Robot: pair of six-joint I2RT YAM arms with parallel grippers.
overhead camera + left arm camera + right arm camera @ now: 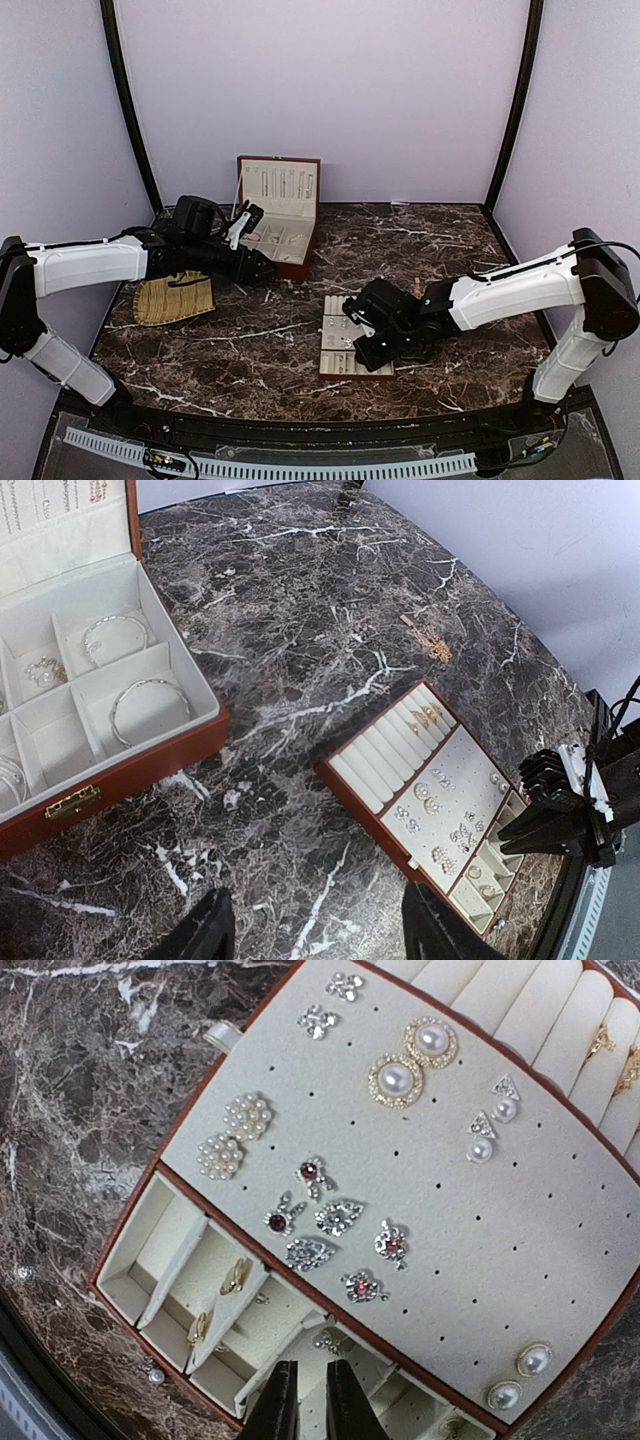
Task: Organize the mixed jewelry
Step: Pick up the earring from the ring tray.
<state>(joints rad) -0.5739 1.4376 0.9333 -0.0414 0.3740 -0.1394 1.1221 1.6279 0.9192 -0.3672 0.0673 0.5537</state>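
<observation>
The mixed jewelry is spread over two holders. Silver bangles (148,708) and a small bunched bracelet lie in compartments of the open red-brown box (130,770). Pearl and crystal studs (325,1218) are pinned on the cream tray's pad (480,1250), and gold rings (235,1275) sit in its small slots. My right gripper (314,1400) hovers low over those slots. Its jaws are open a narrow gap and hold nothing. A tiny silver stud (325,1340) lies just past its tips. My left gripper (320,940) is open above bare marble between box and tray.
A woven straw mat (175,298) lies left of the box (300,262), under the left arm. One gold piece (437,648) lies loose on the marble behind the tray (335,362). A pearl stud (152,1373) rests on the table beside the tray's corner.
</observation>
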